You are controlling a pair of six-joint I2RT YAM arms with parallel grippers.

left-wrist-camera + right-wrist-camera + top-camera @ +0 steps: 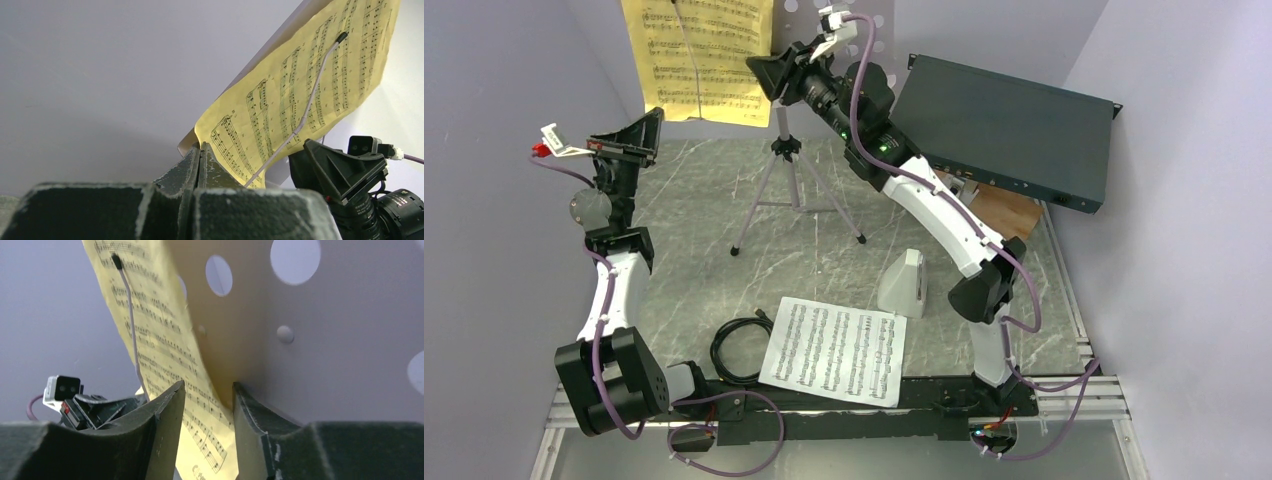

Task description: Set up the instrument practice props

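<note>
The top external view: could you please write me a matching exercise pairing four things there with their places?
Things:
1. yellow page
2. white page
3. metronome
4. dark-green box

Places:
A. flat beside the coiled black cable
B. back right corner
C. up on the music stand
D. upright by the right arm

Pairs: 1-C, 2-A, 3-D, 4-B

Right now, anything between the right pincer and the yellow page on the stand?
Nothing visible. The yellow page hangs in the gap between the open right pincer's fingers, with the stand's perforated panel just behind it.
</note>
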